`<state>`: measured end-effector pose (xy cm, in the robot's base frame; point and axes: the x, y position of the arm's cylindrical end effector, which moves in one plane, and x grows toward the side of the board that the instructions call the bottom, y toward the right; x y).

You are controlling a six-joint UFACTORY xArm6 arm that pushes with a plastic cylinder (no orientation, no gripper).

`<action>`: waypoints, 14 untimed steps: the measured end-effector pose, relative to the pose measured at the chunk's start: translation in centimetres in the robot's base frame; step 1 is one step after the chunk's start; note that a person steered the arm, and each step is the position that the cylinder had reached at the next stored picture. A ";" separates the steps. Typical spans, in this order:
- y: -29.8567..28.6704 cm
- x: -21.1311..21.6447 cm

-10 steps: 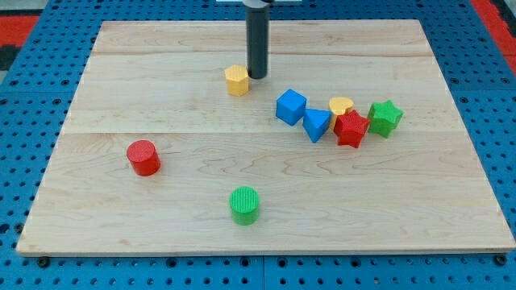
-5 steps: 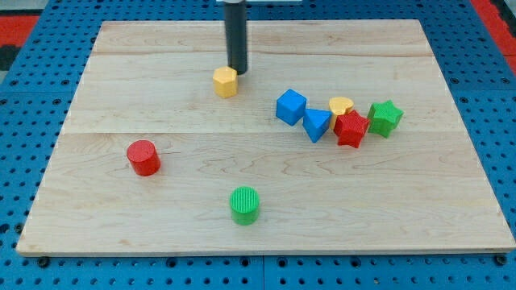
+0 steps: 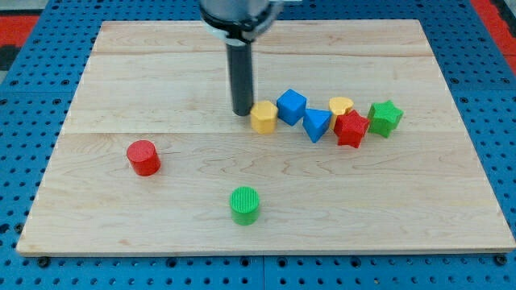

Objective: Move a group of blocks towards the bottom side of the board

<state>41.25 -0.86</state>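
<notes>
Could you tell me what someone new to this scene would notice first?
Probably my tip, planted just left of the yellow hexagonal block at the board's middle. That block heads a tight row running rightward: blue cube, blue triangle, red star, green star.

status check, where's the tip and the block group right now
My tip on the board, tight against the left of the yellow hexagonal block. That block sits beside the blue cube, leftmost of the cluster. Nothing right below the cluster.
</notes>
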 end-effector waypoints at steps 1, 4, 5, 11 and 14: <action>5.1 4.2; 0.3 9.9; -5.6 4.3; 18.1 2.8; 28.6 -5.5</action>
<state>35.71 27.77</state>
